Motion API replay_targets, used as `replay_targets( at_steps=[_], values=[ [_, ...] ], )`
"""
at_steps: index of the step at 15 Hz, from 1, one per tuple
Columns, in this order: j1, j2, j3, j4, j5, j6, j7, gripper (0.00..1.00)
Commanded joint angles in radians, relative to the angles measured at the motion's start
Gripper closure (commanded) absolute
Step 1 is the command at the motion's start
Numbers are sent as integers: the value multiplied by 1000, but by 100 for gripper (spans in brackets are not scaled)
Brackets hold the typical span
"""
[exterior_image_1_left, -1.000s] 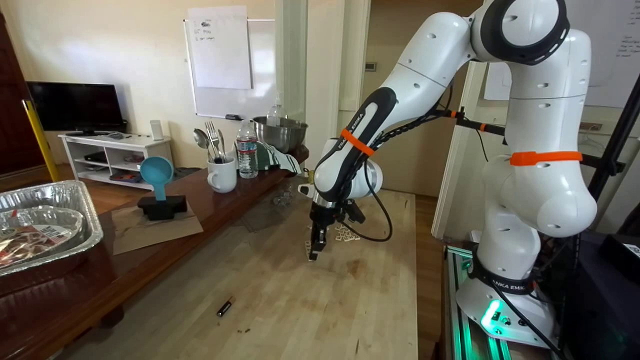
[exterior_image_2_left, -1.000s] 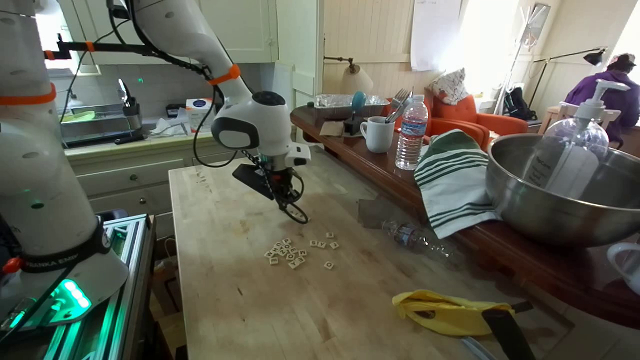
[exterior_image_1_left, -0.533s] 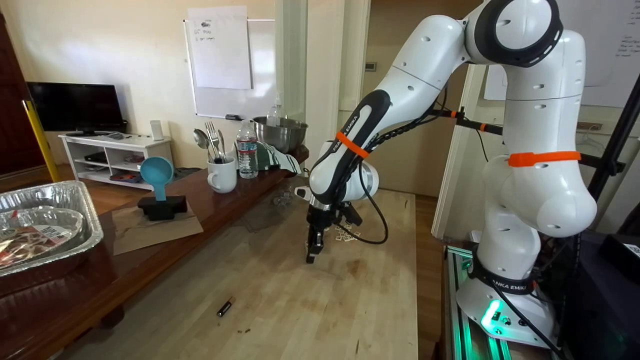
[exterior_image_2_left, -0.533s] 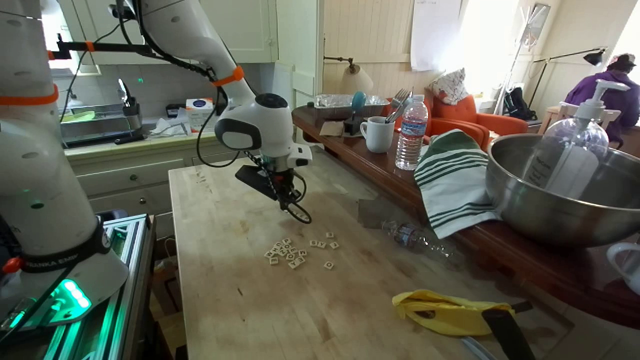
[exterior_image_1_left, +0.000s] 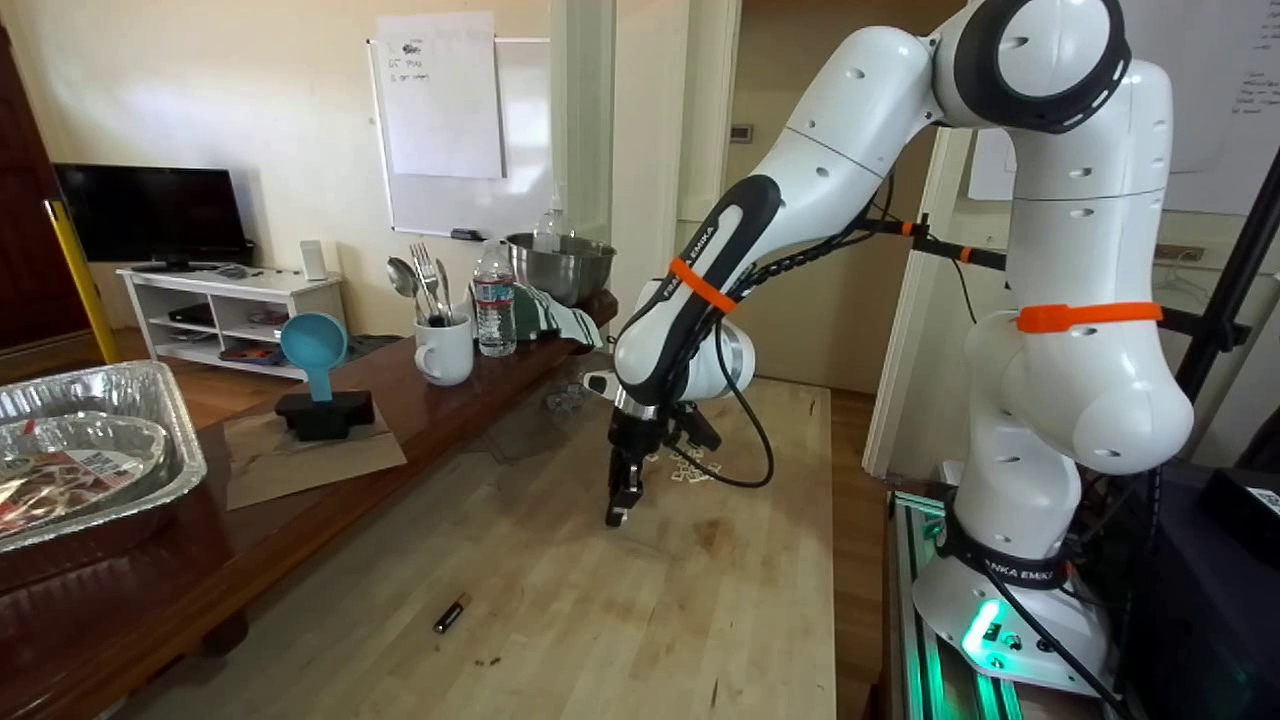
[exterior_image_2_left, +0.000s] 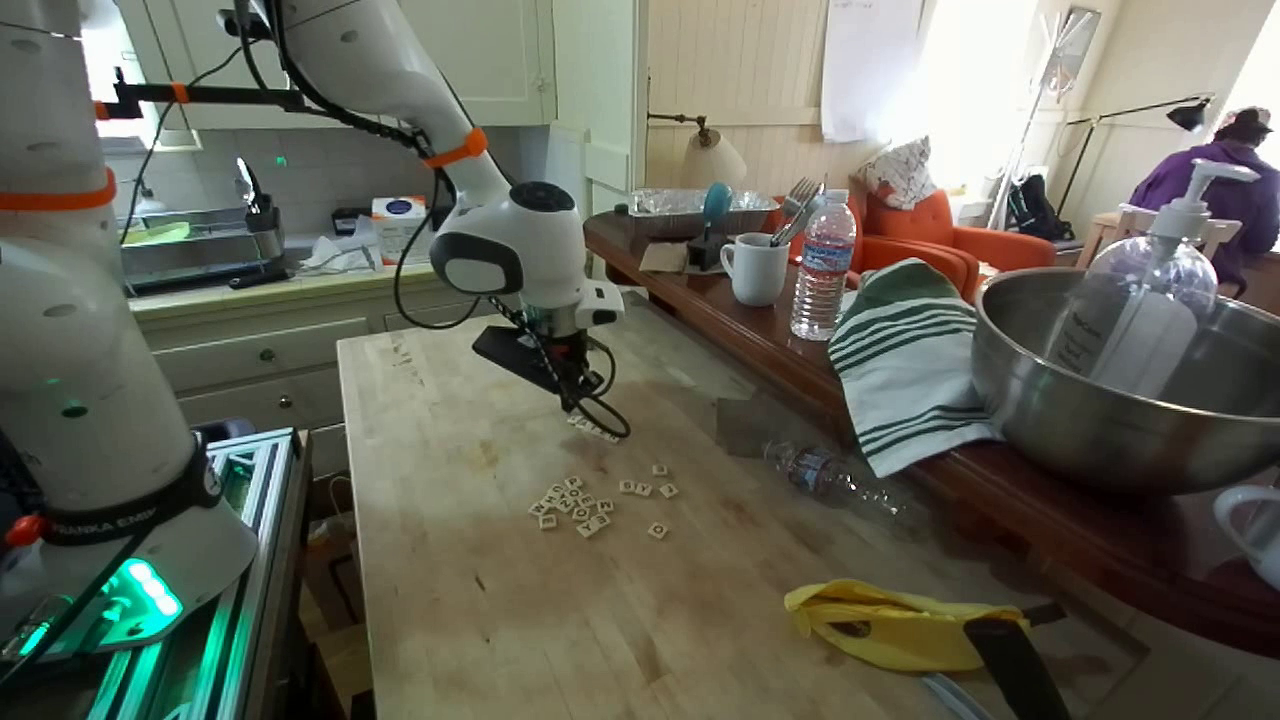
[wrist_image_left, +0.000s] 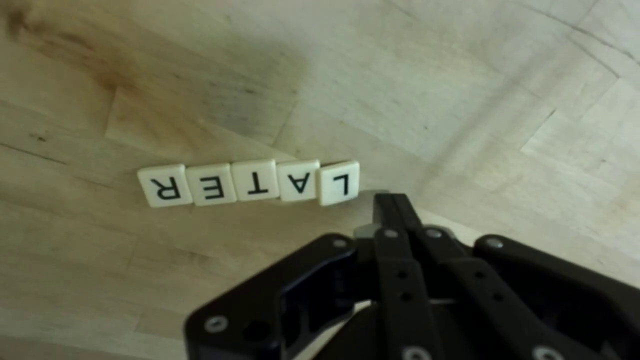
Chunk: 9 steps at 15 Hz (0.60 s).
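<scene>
Drift left from the wrist view's lower right and your gripper (wrist_image_left: 394, 206), pressed together, could skew the L tile (wrist_image_left: 339, 183).

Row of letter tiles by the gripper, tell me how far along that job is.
Looks mostly done: in the wrist view, the row of tiles reads LATER, upside down there, with five letters side by side. In hand: the gripper is shut just beside the L tile, with no tile seen in it. Perhaps left: straightening that L, which sits slightly crooked. More loose tiles lie scattered on the table.
</scene>
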Motion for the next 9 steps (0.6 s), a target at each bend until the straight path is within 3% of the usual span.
replay_targets(
  at_steps=[1, 9],
  values=[
    [-7, -34, 7, -20, 15, -4, -39, 100],
    [-16, -31, 8, -24, 34, 16, -70, 100]
  ],
)
